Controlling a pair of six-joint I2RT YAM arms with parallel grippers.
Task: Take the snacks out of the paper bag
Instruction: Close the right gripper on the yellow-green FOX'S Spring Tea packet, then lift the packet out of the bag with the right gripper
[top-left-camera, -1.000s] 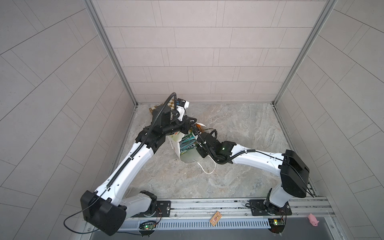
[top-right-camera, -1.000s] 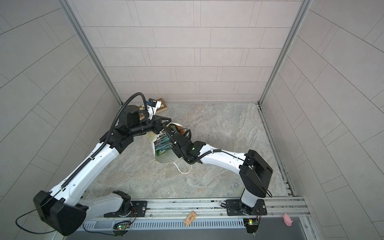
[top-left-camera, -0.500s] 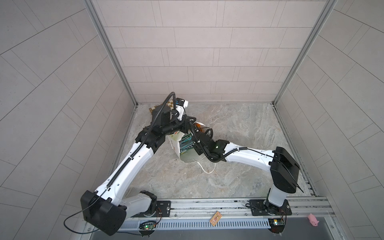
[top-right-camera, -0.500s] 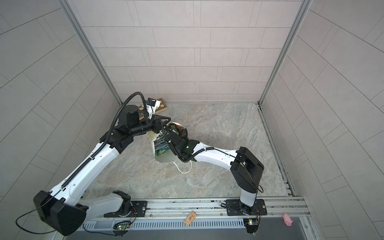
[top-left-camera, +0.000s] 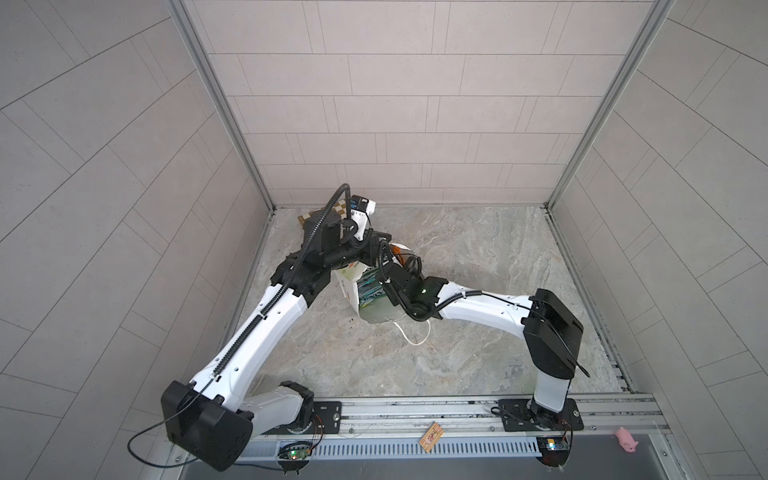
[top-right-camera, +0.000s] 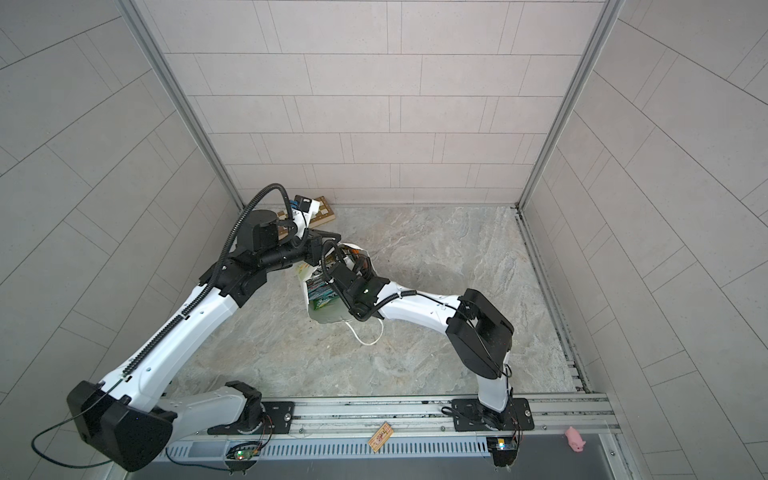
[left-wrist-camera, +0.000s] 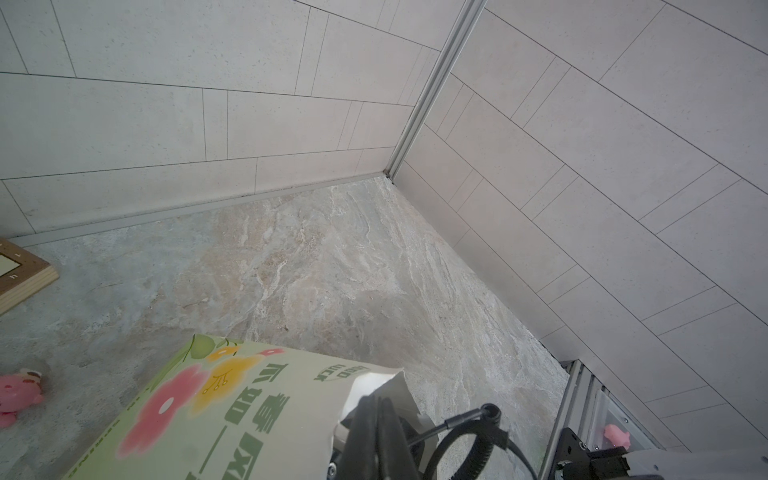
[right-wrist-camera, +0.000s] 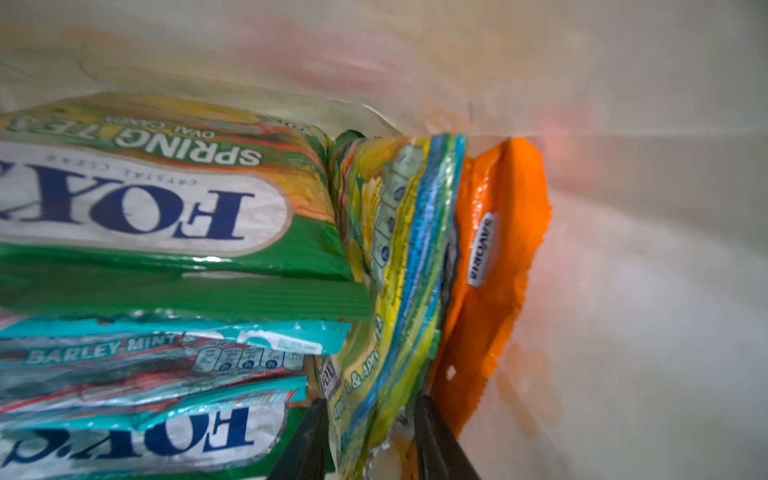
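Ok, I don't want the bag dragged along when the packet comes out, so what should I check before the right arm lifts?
1. Mouth held, left gripper shut on the paper bag rim: ok.
2. The right gripper inside the bag, fingers either side of the yellow-green packets: ok.
3. Squeeze firm on them: cannot tell.
4. Only one packet between the fingers: cannot tell, layered edges.
5. The orange packet outside the fingers: ok.
6. The cord handle free of the right arm: cannot tell.

a lab robot cell (tiled walls (top-left-camera: 415, 104), stone floor (top-left-camera: 478, 266), rail-mounted arms (top-left-camera: 266, 332)).
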